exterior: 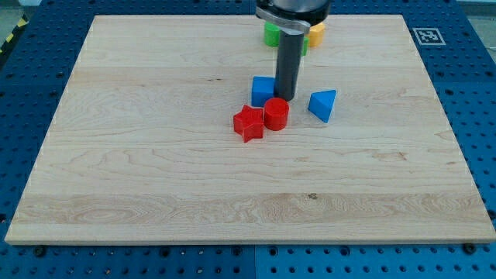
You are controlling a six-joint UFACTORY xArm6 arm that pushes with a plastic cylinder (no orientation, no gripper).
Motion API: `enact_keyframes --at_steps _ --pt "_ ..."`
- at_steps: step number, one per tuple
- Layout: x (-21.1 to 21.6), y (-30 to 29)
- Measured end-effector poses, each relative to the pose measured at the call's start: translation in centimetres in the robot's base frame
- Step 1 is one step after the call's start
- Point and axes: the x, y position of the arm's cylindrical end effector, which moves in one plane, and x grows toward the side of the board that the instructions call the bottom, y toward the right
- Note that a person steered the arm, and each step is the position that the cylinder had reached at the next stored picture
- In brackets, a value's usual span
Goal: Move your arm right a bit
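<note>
My tip [284,97] rests on the wooden board just right of a blue cube [262,90] and right above a red cylinder [276,114]. A red star-shaped block [249,123] touches the cylinder's left side. A blue triangular block [323,105] lies apart, to the right of my tip. At the view's top, a green block [272,33] and a yellow block [316,32] are partly hidden behind the arm.
The wooden board [155,155] lies on a blue perforated table [31,93]. A fiducial marker [427,36] is at the board's top right corner.
</note>
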Motion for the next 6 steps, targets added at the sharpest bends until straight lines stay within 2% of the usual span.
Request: enact_keyframes --at_steps 2,3,4,5,6 --pt "0.1 -0.9" --pt "-3.4 0.7" --pt "-5.9 4.8" --pt "-5.2 10.3" --pt "-1.9 13.8"
